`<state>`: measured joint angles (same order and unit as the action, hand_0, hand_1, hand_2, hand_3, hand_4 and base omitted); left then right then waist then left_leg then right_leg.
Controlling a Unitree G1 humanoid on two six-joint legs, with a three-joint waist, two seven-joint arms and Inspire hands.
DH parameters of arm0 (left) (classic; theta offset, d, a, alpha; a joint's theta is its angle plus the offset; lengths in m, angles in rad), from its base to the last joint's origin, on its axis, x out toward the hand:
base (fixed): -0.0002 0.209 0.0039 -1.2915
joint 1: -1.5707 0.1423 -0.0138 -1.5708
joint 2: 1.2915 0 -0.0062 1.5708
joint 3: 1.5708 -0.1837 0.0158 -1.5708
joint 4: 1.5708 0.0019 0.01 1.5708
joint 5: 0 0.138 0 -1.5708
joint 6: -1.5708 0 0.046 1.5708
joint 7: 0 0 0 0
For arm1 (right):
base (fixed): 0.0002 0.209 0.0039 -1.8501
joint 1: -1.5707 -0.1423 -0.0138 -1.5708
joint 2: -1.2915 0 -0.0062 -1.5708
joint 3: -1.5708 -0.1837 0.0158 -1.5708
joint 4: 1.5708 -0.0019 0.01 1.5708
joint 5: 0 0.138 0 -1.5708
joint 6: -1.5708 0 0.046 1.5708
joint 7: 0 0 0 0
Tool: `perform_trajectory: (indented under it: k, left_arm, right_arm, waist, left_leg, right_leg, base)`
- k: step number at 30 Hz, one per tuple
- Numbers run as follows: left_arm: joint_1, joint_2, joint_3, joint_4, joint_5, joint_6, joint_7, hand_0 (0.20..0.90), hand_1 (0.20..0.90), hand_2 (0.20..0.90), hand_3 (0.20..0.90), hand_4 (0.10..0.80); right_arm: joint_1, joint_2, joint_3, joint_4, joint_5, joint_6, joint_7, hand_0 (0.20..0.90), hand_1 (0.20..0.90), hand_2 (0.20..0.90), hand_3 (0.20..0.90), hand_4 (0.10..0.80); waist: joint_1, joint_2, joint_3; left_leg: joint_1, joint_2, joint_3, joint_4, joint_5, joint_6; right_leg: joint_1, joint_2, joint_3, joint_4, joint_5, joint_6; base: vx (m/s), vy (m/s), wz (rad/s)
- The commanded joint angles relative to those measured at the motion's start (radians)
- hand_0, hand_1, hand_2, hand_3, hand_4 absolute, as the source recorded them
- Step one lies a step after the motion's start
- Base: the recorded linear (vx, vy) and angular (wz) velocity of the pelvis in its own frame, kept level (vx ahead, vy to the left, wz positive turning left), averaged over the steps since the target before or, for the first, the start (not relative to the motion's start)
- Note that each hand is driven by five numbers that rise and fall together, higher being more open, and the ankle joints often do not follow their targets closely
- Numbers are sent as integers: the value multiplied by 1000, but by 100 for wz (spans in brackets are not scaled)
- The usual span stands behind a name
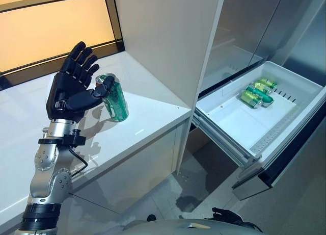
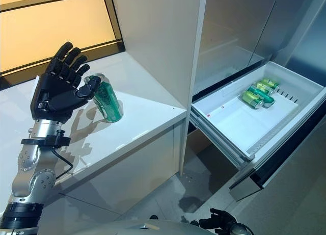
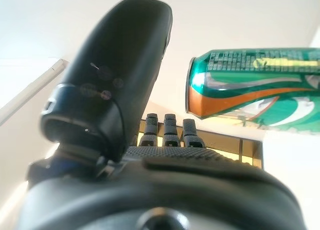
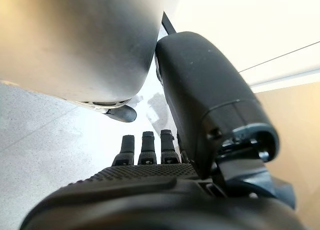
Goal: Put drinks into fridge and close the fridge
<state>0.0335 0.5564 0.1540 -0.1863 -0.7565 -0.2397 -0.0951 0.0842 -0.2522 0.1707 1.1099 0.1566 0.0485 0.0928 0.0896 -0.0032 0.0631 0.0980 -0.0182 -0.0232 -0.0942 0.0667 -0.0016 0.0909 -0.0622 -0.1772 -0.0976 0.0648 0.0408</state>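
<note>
A green drink can (image 1: pixel 115 99) stands on the white counter (image 1: pixel 147 120), near its middle. My left hand (image 1: pixel 70 90) is raised just to the can's left and is open, its fingers straight and pointing up. Its thumb (image 3: pixel 116 75) reaches toward the can's top; in the left wrist view a gap shows between it and the can (image 3: pixel 255 85). The fridge drawer (image 1: pixel 239 124) at the right is pulled out, with four green cans (image 1: pixel 257 92) lying at its far end. My right hand (image 1: pixel 227 215) hangs low by the floor, open and holding nothing.
A tall white cabinet side panel (image 1: pixel 173 41) rises between the counter and the fridge. The open drawer's front (image 1: pixel 277 163) juts out over the grey floor (image 1: pixel 204 174). A window with a dark frame (image 1: pixel 56 31) runs behind the counter.
</note>
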Motion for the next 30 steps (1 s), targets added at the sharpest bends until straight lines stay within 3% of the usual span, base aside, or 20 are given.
perform_trajectory:
  k: [1, 14, 30]
  left_arm:
    - [-122, 14, 70, -73, 1, -49, 6, 900, 900, 900, 900, 800]
    - [-101, 13, 42, -45, -2, 73, -10, 900, 900, 900, 900, 800]
    - [-109, 7, 19, -39, -25, 132, -20, 900, 900, 900, 900, 800]
  right_arm:
    - [1, -28, 31, -16, -21, -11, 9, 900, 900, 900, 900, 800]
    - [-13, -31, 25, -32, -18, 23, 10, 900, 900, 900, 900, 800]
    - [-13, -30, 28, -43, -19, 39, 8, 900, 900, 900, 900, 800]
  waist:
    - [-17, 4, -10]
    - [-15, 9, -8]
    - [-20, 13, -1]
  left_leg:
    - [18, 2, -39, 7, -122, -31]
    - [20, 3, -34, 7, -119, -30]
    - [28, 2, -35, 7, -120, -26]
  right_leg:
    - [51, -7, -14, 10, -92, 60]
    - [52, -8, -15, 10, -89, 61]
    - [57, -9, -12, 10, -88, 61]
  base:
    - [0, 0, 0]
    - [0, 0, 0]
    - [0, 0, 0]
